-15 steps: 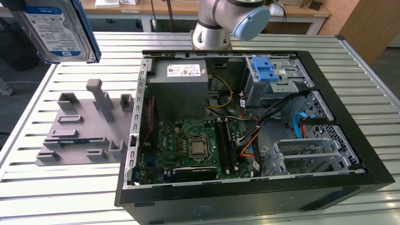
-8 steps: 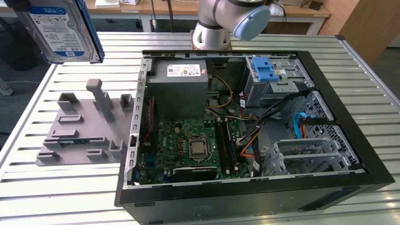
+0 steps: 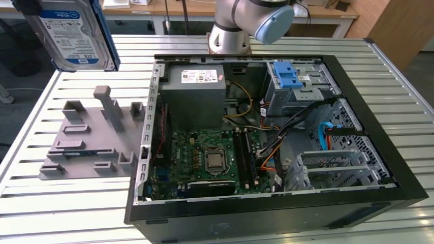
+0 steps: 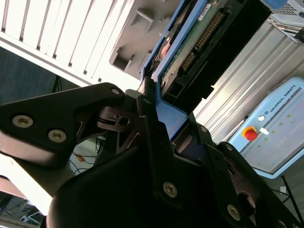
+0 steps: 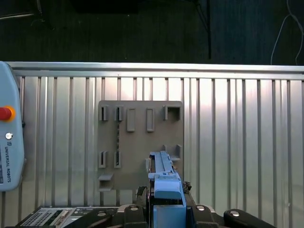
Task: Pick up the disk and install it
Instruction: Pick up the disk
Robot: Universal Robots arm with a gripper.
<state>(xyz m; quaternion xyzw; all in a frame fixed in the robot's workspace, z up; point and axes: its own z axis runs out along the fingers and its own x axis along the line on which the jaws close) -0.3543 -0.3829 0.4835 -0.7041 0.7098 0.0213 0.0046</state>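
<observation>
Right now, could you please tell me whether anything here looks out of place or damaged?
Nothing looks damaged or spilled. The disk is held in the air by the end effector, above the grey fixture; the open computer case lies flat on the table.

The claw (image 4: pixel 172 119) seemingly clamps the disk (image 4: pixel 211 38), slatted table (image 4: pixel 57 28) behind it.
</observation>
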